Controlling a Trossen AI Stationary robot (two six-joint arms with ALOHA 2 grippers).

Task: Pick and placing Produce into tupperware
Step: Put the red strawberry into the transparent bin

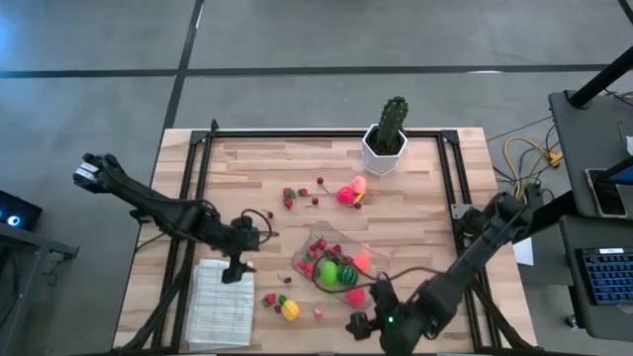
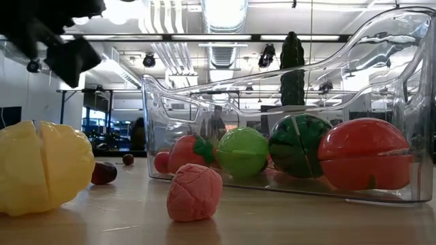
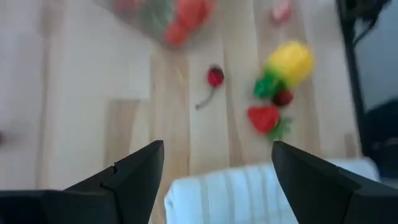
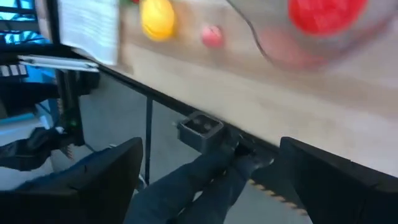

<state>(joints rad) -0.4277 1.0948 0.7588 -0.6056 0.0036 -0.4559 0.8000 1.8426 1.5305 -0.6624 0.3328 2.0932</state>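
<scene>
Clear tupperware (image 1: 331, 259) sits near the counter's front edge, part filled; loose produce (image 1: 285, 307) lies between it and the white cloth (image 1: 223, 311). Left claw (image 1: 233, 274) hangs partly open, empty, above the cloth's corner: reaching down, it may snag fabric. Right claw (image 1: 358, 326), open too, moves over the counter near the front edge

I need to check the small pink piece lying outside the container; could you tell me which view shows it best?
The low view: the pink piece sits close and sharp. The high view shows a tiny speck, the right wrist view a blur, the left wrist view its edge.
</scene>
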